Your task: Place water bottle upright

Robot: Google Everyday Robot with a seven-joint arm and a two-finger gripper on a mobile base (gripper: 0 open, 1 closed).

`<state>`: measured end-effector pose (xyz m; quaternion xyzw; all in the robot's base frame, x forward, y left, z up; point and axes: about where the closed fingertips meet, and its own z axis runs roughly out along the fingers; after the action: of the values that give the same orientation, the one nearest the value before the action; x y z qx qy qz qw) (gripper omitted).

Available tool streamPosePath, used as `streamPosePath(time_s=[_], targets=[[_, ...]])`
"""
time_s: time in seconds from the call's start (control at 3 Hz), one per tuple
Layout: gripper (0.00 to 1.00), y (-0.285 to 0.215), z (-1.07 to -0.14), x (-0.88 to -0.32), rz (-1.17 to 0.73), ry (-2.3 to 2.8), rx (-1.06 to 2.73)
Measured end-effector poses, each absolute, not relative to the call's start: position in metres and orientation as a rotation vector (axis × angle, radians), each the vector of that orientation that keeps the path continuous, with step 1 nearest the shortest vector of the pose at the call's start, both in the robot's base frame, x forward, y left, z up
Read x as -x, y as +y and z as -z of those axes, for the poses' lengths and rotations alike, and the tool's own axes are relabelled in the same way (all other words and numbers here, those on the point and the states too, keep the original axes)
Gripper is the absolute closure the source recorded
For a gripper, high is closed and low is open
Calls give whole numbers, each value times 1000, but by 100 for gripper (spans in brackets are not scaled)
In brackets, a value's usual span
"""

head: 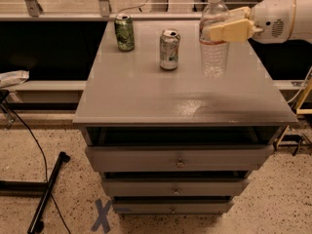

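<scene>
The water bottle (214,52) is a clear ribbed plastic bottle with a white cap. It is upright over the right side of the grey cabinet top (146,96), its base held above the surface. My gripper (220,26) reaches in from the right on a white arm and is shut on the bottle's upper part, with a tan finger (229,31) across its front.
A silver-green soda can (169,49) stands left of the bottle. A dark green soda can (124,31) stands at the back left. The cabinet has drawers (179,159) below. Cables and a black stand (46,191) lie on the speckled floor at left.
</scene>
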<state>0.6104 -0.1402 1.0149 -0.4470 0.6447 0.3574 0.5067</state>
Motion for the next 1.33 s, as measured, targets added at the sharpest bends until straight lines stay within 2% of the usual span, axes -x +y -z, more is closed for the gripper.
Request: streamPosePath(time_s=[1.0,1.33], targets=[[100,-127,-984,-599,-903,1458,892],[82,-125,-967,-593,-869,1469,897]])
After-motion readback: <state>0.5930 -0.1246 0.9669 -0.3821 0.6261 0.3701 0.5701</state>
